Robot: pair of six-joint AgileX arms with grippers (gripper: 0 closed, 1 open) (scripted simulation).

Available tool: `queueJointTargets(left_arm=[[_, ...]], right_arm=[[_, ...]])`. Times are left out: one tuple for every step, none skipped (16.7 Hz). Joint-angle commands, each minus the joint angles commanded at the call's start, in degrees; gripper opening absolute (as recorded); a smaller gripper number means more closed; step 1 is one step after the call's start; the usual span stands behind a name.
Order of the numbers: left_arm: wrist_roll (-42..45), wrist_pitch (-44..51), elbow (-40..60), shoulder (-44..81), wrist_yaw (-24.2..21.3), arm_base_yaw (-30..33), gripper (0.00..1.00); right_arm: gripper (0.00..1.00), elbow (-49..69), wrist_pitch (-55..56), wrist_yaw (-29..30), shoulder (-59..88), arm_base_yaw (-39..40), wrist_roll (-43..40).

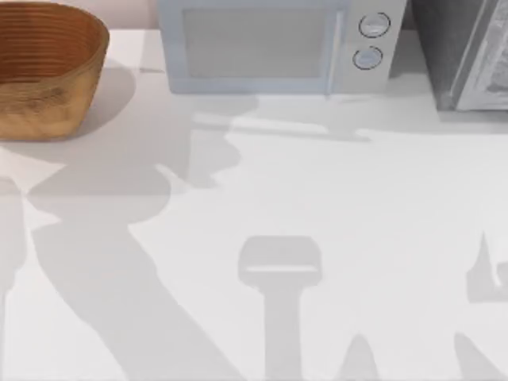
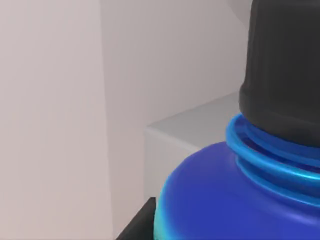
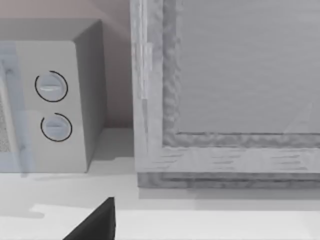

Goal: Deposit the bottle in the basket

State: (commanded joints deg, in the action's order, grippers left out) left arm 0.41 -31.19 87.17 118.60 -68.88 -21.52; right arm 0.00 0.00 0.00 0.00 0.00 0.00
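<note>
- The bottle [image 2: 235,200] is seen very close in the left wrist view: a rounded blue body, bright blue rings at the neck, and a black cap [image 2: 282,75] above them.
- Because it sits so near to the left arm's camera, I judge that the left hand carries it, but only a dark fingertip is visible against the bottle's left side, so I cannot tell how the fingers are closed.
- The bottle looks like smooth, stiff plastic. I think it is light and not fragile, but the glossy round body may slip in a weak grip.
- The best place to hold it seems to be the body under the neck rings, where the sides are wide. The cap is narrow and could turn or come loose.
- The basket [image 1: 48,75] stands on the table [image 1: 333,206] at the far left corner, with its open mouth up.
- A microwave [image 1: 274,44] stands at the far middle, just beside a grey cabinet [image 1: 460,51] at the far right.
- In the top view the arms appear as shadows on the table, so I judge they are raised above it.
- The right wrist view looks towards the microwave and the cabinet; a dark corner there may be part of the right hand, and I cannot tell its state.
</note>
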Motion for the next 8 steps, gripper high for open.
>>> queueJointTargets(left_arm=[[0.0,-0.5,0.2,0.7,0.6,0.6,0.00],[-0.1,-1.1,0.4,1.5,1.3,1.5,0.00],[-0.1,-1.7,0.7,2.3,2.1,2.3,0.00],[-0.1,-2.2,0.9,3.0,2.6,3.0,0.00],[-0.1,-2.4,1.0,3.2,2.8,3.3,0.00],[-0.1,-2.4,1.0,3.2,2.8,3.3,0.00],[-0.1,-2.4,1.0,3.2,2.8,3.3,0.00],[-0.1,-2.4,1.0,3.2,2.8,3.3,0.00]], right_arm=[[1.00,0.0,0.0,0.0,0.0,0.0,0.0],[1.00,0.0,0.0,0.0,0.0,0.0,0.0],[1.00,0.0,0.0,0.0,0.0,0.0,0.0],[1.00,0.0,0.0,0.0,0.0,0.0,0.0],[1.00,0.0,0.0,0.0,0.0,0.0,0.0],[1.00,0.0,0.0,0.0,0.0,0.0,0.0],[1.00,0.0,0.0,0.0,0.0,0.0,0.0],[1.00,0.0,0.0,0.0,0.0,0.0,0.0]])
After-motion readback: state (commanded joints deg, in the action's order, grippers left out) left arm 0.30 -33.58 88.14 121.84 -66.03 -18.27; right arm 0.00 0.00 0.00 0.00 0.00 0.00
